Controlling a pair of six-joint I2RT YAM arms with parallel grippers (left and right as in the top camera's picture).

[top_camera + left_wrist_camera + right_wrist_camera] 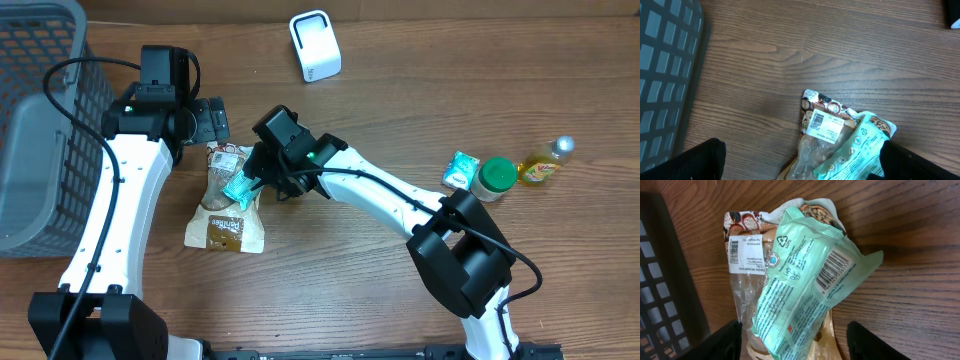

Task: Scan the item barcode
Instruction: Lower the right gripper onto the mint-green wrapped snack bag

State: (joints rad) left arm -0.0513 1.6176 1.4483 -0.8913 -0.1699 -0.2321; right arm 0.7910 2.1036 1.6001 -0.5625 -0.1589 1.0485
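Observation:
A mint-green packet (805, 280) lies tilted on top of a brown and clear snack bag (745, 255), its barcode (832, 270) facing up. My right gripper (800, 342) hangs over the packet's lower end. It is open: the packet sits between the fingers and the right finger stands clear of it. From overhead, this gripper (255, 180) is over the packet (238, 188) and the bag (225, 225). My left gripper (215, 122) hovers open at the bag's top end, its fingers wide apart and empty. A white scanner (315, 45) stands at the back.
A grey mesh basket (40, 120) fills the far left. At the right stand a green-lidded jar (494, 178), a yellow bottle (545, 165) and a small teal packet (460, 170). The right arm stretches across the table's middle.

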